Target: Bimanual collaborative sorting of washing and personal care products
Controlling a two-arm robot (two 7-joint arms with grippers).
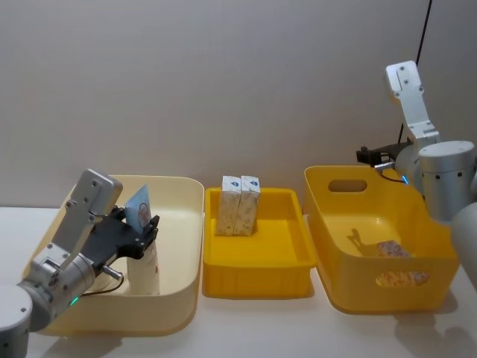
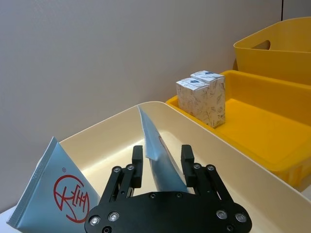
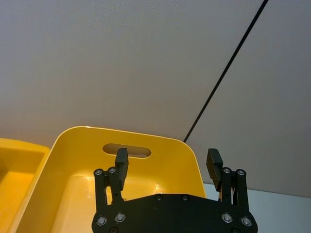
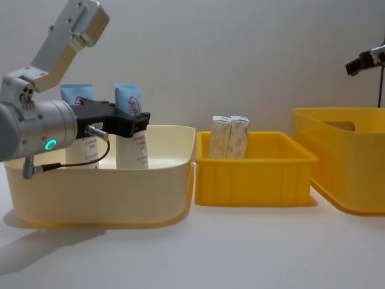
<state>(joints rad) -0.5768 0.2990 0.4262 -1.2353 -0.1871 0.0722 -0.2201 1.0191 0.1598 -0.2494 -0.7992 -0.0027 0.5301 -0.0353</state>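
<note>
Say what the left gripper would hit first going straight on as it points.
The light-blue-topped tube at the tip of the left gripper; past it, probably the grey wall behind the cream bin.

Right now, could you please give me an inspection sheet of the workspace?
Surface: white table, three bins in a row.
Job's things: two tubes upright in cream bin; two cartons upright in yellow tray; one carton lying in deep yellow bin.
Clutter: nothing seen.
Grippers: left gripper at one tube's top; right gripper raised above the deep yellow bin's far end, jaws open.
Cables: black cable on wall; thin wire at left wrist.
Surroundings: plain grey wall.
</note>
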